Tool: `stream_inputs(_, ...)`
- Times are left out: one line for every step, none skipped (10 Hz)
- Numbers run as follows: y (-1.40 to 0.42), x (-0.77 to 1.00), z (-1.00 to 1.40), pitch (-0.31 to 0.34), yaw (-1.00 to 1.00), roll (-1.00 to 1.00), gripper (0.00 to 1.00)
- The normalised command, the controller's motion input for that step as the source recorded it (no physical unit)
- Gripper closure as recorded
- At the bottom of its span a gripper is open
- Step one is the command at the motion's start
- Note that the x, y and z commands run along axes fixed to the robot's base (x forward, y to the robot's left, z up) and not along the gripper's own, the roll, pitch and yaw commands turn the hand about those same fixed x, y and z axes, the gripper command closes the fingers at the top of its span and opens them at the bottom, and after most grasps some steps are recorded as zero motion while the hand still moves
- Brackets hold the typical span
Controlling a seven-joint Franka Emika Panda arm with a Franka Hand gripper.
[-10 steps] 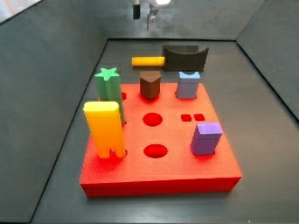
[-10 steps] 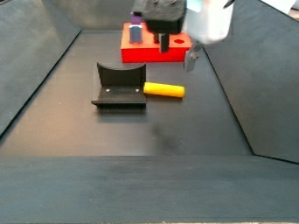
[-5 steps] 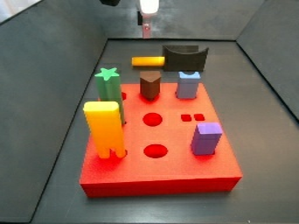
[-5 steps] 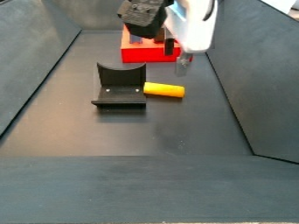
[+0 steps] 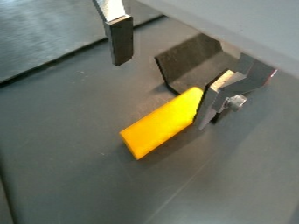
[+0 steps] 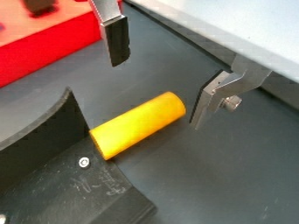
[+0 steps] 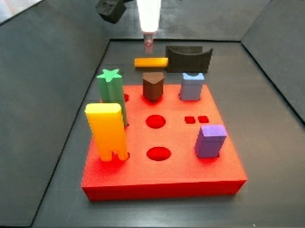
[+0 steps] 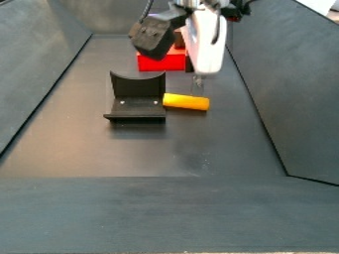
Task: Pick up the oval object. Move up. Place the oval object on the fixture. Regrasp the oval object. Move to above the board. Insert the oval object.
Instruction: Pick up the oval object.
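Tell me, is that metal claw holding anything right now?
Nothing is held. The end effector hangs open above the oval object, which lies on the floor beside the fixture, fingers clear of it.

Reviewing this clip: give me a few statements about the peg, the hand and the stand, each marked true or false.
1. The yellow-orange peg lies flat on the floor beside the dark stand. True.
2. The hand is clamped on the peg. False: its fingers are spread apart above the peg, with nothing between them.
3. The peg rests in the notch on top of the stand. False: it lies on the floor next to it.
4. The red board holds a green star-shaped piece. True.
5. In a side view the hand hangs just above the peg. True.
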Motion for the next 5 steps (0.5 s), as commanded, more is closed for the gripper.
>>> stream_inputs(-0.03,0.0,-0.19,0.0,-0.85,-0.18,0.0)
stream_inputs(0.0,0.02,-0.27,0.0,-0.78,-0.23,0.0)
stream_inputs(0.0,0.05,-0.37,0.0,-0.71,-0.26,0.0)
stream_inputs(0.0,0.04,-0.46,0.006,-0.36,-0.22,0.0)
stream_inputs(0.0,0.13,-0.44,0.006,-0.21,-0.22,0.0)
